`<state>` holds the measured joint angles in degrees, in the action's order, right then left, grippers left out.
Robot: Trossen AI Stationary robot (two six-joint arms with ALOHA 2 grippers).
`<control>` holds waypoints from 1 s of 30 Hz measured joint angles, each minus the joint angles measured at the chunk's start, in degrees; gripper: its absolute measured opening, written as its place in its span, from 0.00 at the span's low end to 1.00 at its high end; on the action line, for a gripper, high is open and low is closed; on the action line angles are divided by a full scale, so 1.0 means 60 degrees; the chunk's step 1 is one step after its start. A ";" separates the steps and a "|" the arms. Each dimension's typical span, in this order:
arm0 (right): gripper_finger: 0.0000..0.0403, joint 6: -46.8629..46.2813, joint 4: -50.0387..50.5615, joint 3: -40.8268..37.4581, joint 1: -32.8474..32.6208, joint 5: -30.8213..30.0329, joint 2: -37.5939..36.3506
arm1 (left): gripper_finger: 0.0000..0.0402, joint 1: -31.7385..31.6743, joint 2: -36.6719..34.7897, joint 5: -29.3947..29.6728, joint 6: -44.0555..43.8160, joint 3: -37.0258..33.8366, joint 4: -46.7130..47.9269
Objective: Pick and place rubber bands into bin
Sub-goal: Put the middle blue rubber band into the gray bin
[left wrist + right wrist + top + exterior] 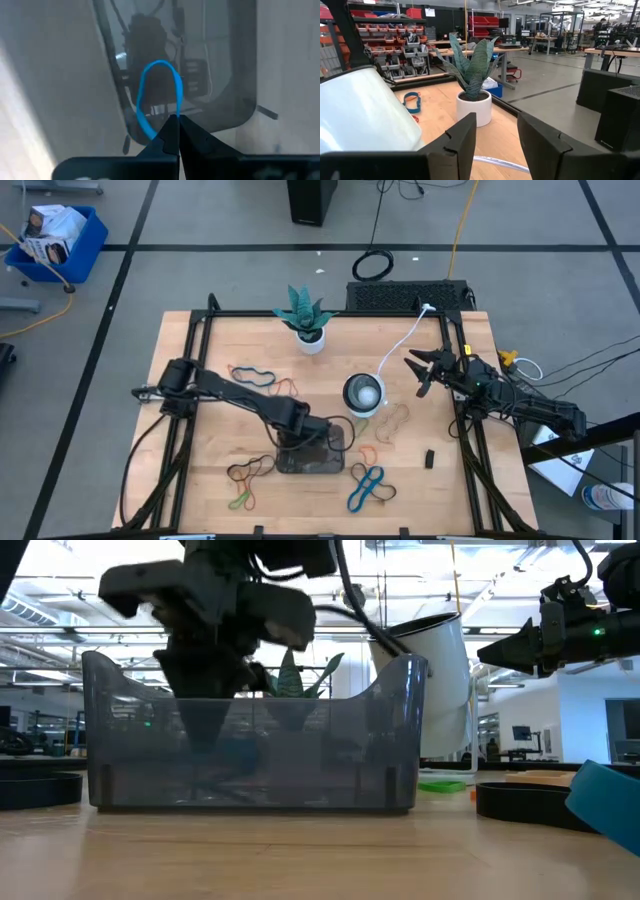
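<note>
While pinching a blue rubber band point(159, 95), the left gripper point(176, 131) hangs over the bin point(310, 460).
Other rubber bands point(368, 486) lie scattered on the table point(200, 350); right gripper point(424, 370), fingers apart and empty, waits beside the bowl point(363, 393).

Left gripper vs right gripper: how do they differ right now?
The left gripper is shut, pinching a blue rubber band; the right gripper is open and holds nothing. The left gripper is down over the bin near the table's front middle; the right gripper hangs by the table's right edge, beside the white bowl. Both are dark and two-fingered.
</note>
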<state>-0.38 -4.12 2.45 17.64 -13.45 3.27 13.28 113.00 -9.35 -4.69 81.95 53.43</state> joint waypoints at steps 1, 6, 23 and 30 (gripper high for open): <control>0.35 0.0000 0.0004 -0.0002 0.0001 0.0000 0.0000 | 0.01 0.0000 0.0064 -0.0042 0.0004 0.0000 -0.0003; 0.35 0.0000 0.0007 -0.0003 0.0000 0.0004 0.0000 | 0.01 0.0044 0.0141 -0.0025 -0.0173 0.0000 -0.0030; 0.35 0.0000 0.0015 -0.0010 0.0001 0.0004 0.0000 | 0.02 0.0044 0.0137 0.0309 -0.0555 0.0000 -0.0110; 0.35 0.0000 0.0015 -0.0008 0.0001 0.0004 0.0000 | 0.15 0.0044 0.0136 0.0505 -0.0785 0.0000 -0.0204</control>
<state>-0.38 -4.03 2.41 17.65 -13.43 3.27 13.54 113.81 -6.31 -9.40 81.95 52.21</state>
